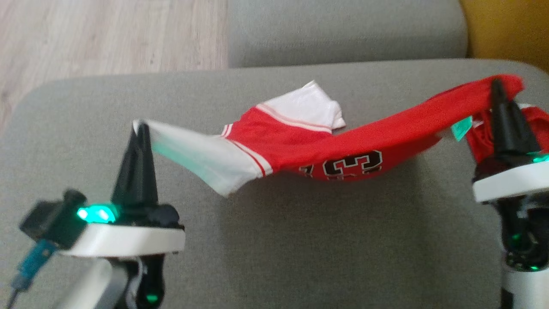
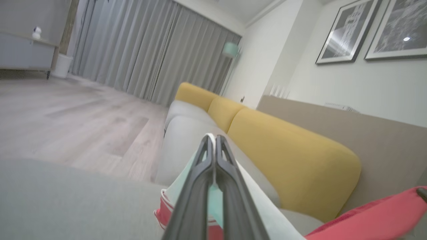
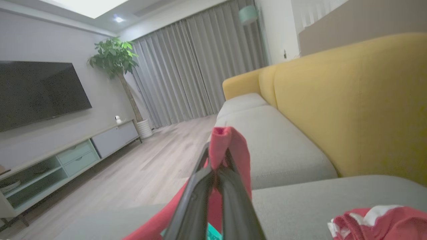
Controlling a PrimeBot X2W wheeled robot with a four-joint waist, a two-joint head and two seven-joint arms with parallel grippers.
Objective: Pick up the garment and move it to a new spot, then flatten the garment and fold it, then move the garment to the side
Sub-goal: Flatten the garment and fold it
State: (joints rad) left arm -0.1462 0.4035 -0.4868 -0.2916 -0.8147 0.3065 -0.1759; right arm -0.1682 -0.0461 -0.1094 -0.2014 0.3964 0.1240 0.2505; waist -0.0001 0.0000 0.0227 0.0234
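The red and white garment (image 1: 343, 143) hangs stretched over the grey sofa seat (image 1: 274, 240), its white end pinched between the closed fingers of the left gripper (image 1: 140, 128) and its red end between those of the right gripper (image 1: 497, 86).

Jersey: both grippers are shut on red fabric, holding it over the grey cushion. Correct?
One error. The left gripper is shut on a white part of the jersey, not red; the head view shows it. The right gripper is shut on red fabric, and the jersey is held over the grey cushion.
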